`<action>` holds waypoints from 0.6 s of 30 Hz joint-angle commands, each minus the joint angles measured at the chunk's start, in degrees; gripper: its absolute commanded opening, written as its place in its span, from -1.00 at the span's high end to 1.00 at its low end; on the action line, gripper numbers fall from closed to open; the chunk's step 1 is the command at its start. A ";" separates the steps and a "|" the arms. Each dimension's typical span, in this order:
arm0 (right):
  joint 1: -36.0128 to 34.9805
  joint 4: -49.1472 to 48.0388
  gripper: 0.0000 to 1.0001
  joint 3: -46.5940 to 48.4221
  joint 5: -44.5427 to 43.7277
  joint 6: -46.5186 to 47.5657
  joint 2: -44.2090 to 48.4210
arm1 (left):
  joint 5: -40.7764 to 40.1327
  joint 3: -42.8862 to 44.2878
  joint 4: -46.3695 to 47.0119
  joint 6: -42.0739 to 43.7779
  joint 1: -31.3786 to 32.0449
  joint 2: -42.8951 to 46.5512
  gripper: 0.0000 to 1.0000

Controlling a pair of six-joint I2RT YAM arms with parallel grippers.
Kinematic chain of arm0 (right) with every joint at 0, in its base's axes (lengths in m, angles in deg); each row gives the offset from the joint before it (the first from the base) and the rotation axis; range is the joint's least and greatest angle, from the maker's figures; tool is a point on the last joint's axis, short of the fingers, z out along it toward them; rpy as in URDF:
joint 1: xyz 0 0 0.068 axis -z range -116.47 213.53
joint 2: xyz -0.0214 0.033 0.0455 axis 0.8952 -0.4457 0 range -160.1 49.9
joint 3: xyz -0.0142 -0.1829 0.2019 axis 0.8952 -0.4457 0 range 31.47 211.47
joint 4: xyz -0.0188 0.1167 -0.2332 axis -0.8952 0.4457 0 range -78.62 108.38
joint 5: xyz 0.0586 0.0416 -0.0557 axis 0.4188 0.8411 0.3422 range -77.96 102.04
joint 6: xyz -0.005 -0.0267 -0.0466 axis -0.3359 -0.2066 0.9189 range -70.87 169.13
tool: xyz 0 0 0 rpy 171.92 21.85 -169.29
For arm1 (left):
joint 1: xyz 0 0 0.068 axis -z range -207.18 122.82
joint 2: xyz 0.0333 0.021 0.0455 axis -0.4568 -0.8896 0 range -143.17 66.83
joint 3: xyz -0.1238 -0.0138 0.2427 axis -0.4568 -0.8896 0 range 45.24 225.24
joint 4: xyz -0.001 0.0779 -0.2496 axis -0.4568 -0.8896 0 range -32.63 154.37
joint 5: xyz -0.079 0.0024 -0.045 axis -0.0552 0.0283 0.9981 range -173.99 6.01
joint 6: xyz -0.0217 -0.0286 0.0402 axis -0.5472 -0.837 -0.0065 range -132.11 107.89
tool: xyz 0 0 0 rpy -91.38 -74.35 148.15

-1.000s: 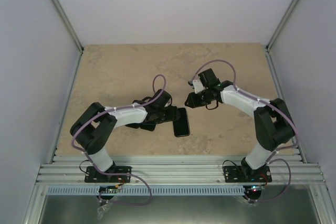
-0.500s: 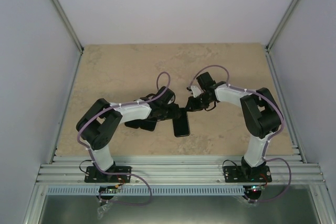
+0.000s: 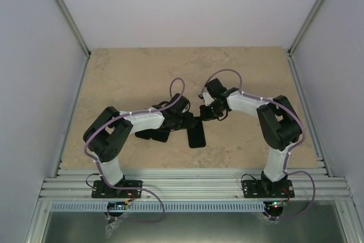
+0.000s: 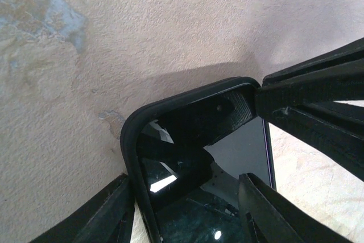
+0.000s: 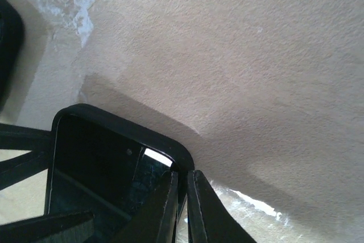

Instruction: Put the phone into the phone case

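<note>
**A:** From above we see both arms meeting over the phone case [image 3: 197,136]. It lies flat on the mottled beige table [image 3: 131,72], with grey walls [image 3: 182,4] on three sides and metal rails [image 3: 193,185] along the near edge.

**B:** The hands are too small there for us to read, though. (A second dark flat thing [image 3: 149,135] sits half under the left arm.)

**A:** The left wrist helps us. The left hand [image 4: 185,181] straddles the case's width with its jaws roughly half apart, but we cannot tell whether they press it. The glossy phone [image 4: 242,146] lies inside the rim, reaching right up to it at the case's top end.

**B:** And from the right wrist we see the right hand [image 5: 183,179], closed thin on the case's corner rim.
</note>
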State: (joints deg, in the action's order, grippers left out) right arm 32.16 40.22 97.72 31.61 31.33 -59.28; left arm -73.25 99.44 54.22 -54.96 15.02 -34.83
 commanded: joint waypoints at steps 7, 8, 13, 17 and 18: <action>-5.62 3.22 0.85 -6.99 -15.16 -2.72 -3.13 | -3.26 -4.00 -3.19 0.34 -0.01 -3.27 -0.04; -5.95 3.23 0.84 -7.73 -14.94 -3.09 -1.85 | -3.39 -4.41 -3.06 0.14 -0.01 -3.06 -0.04; -8.11 3.90 0.71 -11.28 -14.52 -4.65 4.11 | -3.60 -6.21 -2.05 -0.82 -0.01 -1.07 -0.05; -8.80 2.39 0.51 -14.81 -14.38 -5.54 11.98 | -5.03 -7.04 -2.48 -1.63 -0.01 2.86 -0.18; -8.79 2.29 0.44 -15.32 -15.17 -5.70 13.90 | -5.79 -7.20 -2.95 -1.89 -0.01 4.24 -0.23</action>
State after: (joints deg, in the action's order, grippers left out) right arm 24.13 35.24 87.08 19.02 26.63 -48.99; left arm -74.41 95.41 58.39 -55.57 15.08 -32.32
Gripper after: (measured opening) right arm 0.224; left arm 0.569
